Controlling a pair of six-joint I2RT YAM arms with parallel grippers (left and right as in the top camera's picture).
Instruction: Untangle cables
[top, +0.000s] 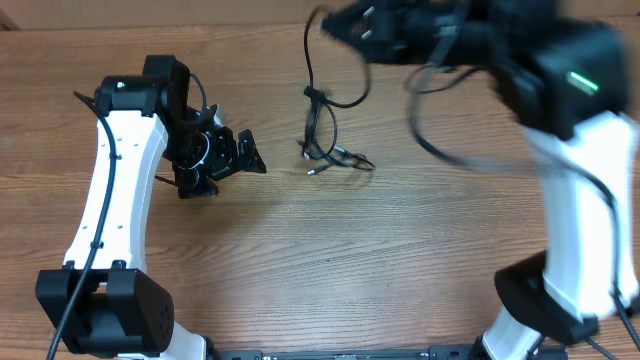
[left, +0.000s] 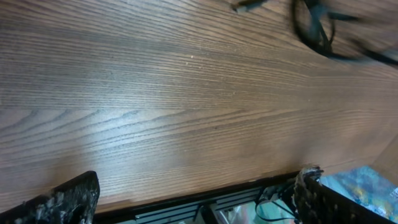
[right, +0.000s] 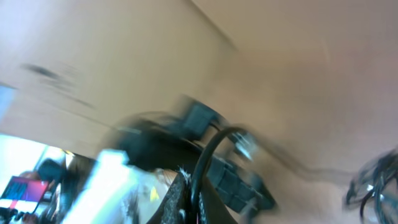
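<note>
The cables (top: 325, 145) hang as a small tangled black bundle with silver plug tips over the wooden table (top: 330, 250), near the middle back. One strand (top: 306, 60) rises from the bundle to my right gripper (top: 340, 25), which is blurred near the table's back edge. In the right wrist view my right gripper (right: 198, 193) is shut on a thin black cable (right: 208, 155). My left gripper (top: 250, 155) is open and empty, left of the bundle and apart from it. In the left wrist view its fingers (left: 193, 199) are spread wide, with the cables (left: 320, 31) far ahead.
The right arm (top: 575, 120) reaches across the back right with its own thicker wiring hanging beside it. The left arm (top: 115, 170) stands at the left. The table's front edge and a metal rail (left: 236, 202) show in the left wrist view.
</note>
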